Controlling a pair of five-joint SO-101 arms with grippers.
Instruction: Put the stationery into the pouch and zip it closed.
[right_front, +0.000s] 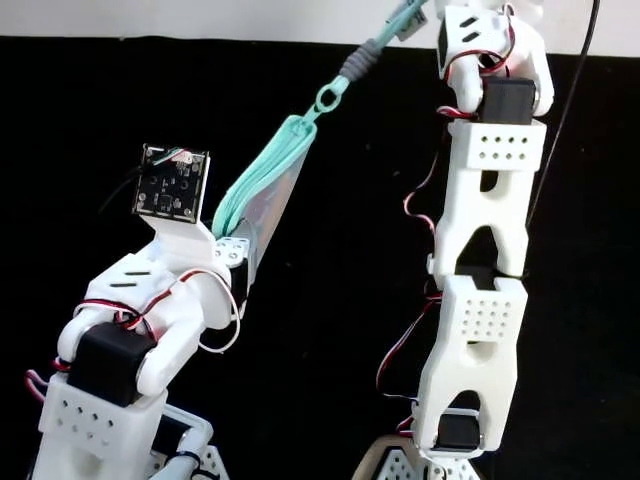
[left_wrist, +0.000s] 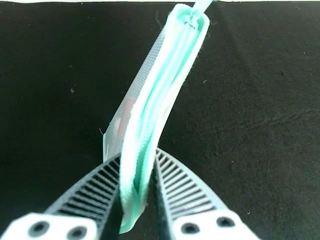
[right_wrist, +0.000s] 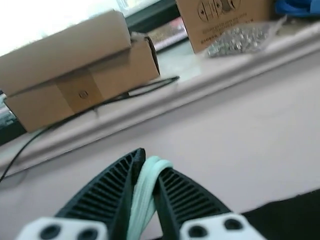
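Observation:
A mint-green pouch (right_front: 262, 190) with a clear side hangs stretched in the air above the black table (right_front: 340, 260), its zipper edge facing up. My left gripper (right_front: 235, 250) is shut on the pouch's lower end; the pouch (left_wrist: 155, 100) runs away from the gripper (left_wrist: 137, 165) in the left wrist view. At the far end are a ring pull (right_front: 328, 98), a grey toggle (right_front: 356, 62) and a mint cord (right_front: 385, 35). My right gripper (right_front: 408, 18) is shut on that cord (right_wrist: 146, 192), which sits pinched in the gripper (right_wrist: 150, 167). A faint pinkish shape (left_wrist: 126, 107) shows through the clear side.
The right arm (right_front: 485, 250) stands tall along the table's right side. Beyond the table's far edge, the right wrist view shows a pale ledge (right_wrist: 240, 125), two cardboard boxes (right_wrist: 75, 70), a black cable (right_wrist: 125, 95) and a bag of small metal parts (right_wrist: 240, 37).

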